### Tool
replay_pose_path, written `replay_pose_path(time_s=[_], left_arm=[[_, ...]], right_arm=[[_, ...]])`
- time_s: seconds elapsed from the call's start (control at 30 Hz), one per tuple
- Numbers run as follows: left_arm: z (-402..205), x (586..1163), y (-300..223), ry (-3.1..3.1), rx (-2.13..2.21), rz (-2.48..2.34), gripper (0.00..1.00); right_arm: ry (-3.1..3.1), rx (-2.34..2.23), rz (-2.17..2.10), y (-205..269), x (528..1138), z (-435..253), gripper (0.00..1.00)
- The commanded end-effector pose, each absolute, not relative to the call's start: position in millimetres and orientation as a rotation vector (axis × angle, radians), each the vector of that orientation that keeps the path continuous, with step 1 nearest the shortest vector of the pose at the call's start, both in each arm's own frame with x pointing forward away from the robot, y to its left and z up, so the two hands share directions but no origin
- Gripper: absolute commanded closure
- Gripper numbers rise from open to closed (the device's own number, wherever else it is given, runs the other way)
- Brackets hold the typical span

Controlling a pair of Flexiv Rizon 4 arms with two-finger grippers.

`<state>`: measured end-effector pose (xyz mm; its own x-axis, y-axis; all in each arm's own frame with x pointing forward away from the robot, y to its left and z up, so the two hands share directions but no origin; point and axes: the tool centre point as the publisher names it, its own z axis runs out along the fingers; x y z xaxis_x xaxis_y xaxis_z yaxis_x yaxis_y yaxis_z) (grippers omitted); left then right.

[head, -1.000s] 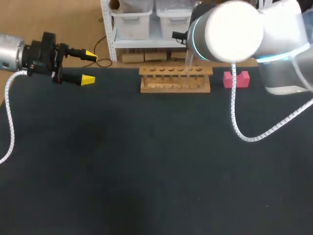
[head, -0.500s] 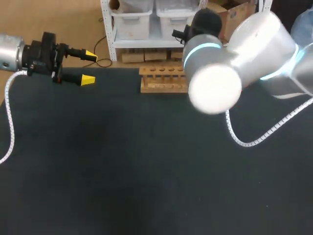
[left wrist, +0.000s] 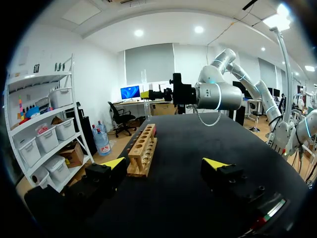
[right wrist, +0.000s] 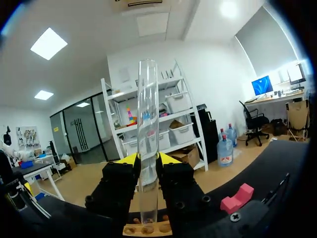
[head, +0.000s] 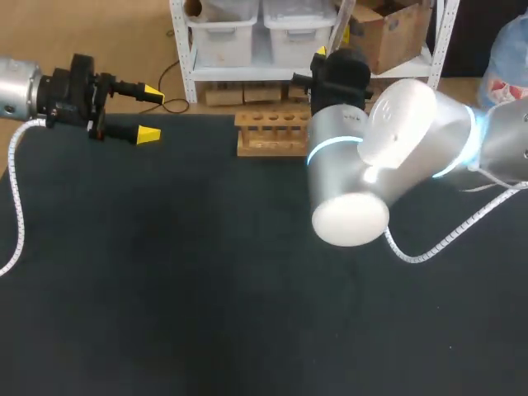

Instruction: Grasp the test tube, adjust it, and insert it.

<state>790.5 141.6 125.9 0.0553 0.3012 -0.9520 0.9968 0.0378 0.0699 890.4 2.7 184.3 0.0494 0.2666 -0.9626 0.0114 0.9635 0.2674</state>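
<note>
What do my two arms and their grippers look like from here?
Both arms are thick silver-white cylinders; the right arm has glowing cyan rings at its joints. A white coiled cable trails from the left arm, another from the right. The left gripper and right gripper are black blocks with two yellow-tipped fingers.

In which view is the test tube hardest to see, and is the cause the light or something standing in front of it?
Right wrist view: clearest; the test tube stands upright in the right gripper, with light streaks along the glass. Left wrist view: it is faint against the pale far wall. Head view: hardest; the right gripper hides the tube's lower part, and the right arm, with glare on its white shell, hides part of the rack.
</note>
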Motion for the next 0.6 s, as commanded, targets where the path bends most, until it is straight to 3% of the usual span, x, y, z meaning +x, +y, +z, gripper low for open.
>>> replay_pose_path(time_s=[0.03, 0.6], left_arm=[[125, 789, 141, 1.401, 1.418, -0.961, 0.00], [125, 789, 141, 1.401, 1.418, -0.961, 0.00]], right_arm=[[1.515, 0.202, 0.199, 1, 890, 178, 1.00], [1.502, 0.139, 0.169, -2, 901, 159, 1.00]])
